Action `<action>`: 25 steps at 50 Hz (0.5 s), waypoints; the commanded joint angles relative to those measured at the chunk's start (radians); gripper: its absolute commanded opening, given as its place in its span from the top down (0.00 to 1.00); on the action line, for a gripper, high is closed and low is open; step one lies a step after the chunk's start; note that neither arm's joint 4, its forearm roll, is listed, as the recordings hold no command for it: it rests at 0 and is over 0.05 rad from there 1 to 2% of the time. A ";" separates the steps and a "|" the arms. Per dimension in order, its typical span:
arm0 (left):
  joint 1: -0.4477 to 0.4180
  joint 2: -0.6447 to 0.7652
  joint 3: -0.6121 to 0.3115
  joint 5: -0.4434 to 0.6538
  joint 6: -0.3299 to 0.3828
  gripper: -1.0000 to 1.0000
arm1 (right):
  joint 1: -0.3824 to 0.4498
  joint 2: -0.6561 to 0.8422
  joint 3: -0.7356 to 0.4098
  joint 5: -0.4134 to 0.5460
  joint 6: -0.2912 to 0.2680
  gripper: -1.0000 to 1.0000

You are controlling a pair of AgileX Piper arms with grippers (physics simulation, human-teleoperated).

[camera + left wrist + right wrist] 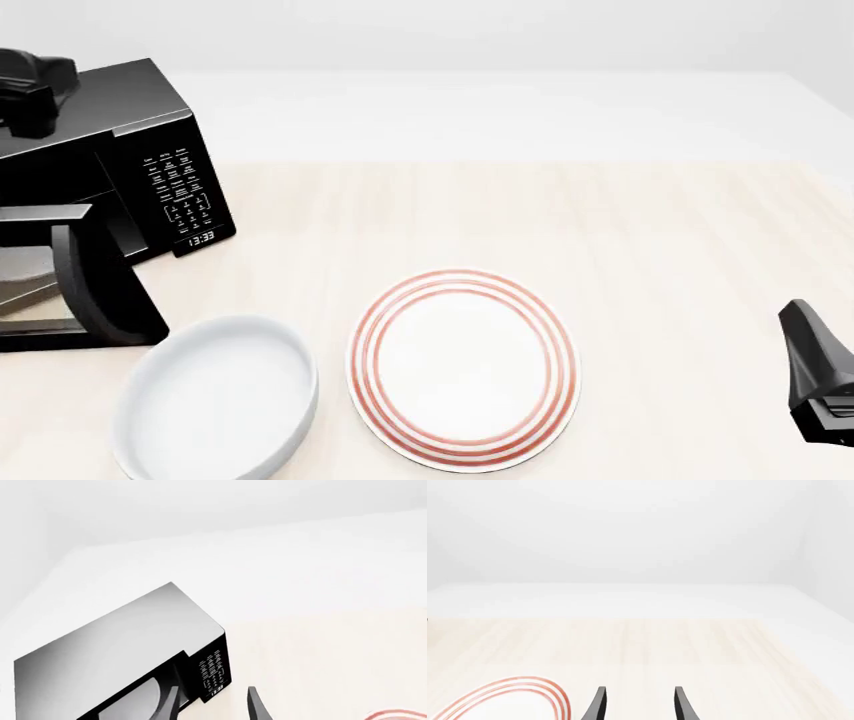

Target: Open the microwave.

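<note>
1. A pale wooden table (641,230) is seen in the front view, with a white band along its far edge.
2. The microwave (127,150) is set at the far left of the table. It is a big black box, and its long side runs from left to right. Its front is turned toward the near side and a little to the right. The white-lettered keypad (184,195) is found at its right end, with a small clock under it.
3. The microwave door (74,290) is swung out toward the near side, so the inside is partly shown.
4. A white plate with red rings (465,367) is placed near the front middle of the table.
5. A white bowl (214,400) is set just beside the plate, on its left, close to the open door.
6. The right gripper (638,705) is held low over bare table, right of the plate. Its fingers are spread apart and nothing is held.
7. The left gripper (211,705) is pointed at the microwave's keypad end. Its fingers are also spread apart, with nothing between them.
</note>
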 commanded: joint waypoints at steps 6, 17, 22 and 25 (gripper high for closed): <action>0.009 0.086 -0.022 0.065 -0.002 0.00 | 0.000 0.000 0.000 0.000 0.000 0.00; 0.005 0.131 -0.076 0.127 0.020 0.00 | 0.000 0.000 0.000 0.000 0.000 0.00; 0.006 0.161 -0.083 0.141 0.021 0.00 | 0.000 0.000 0.000 0.000 0.000 0.00; 0.010 0.177 -0.092 0.152 0.025 0.00 | 0.000 0.000 0.000 0.000 0.000 0.00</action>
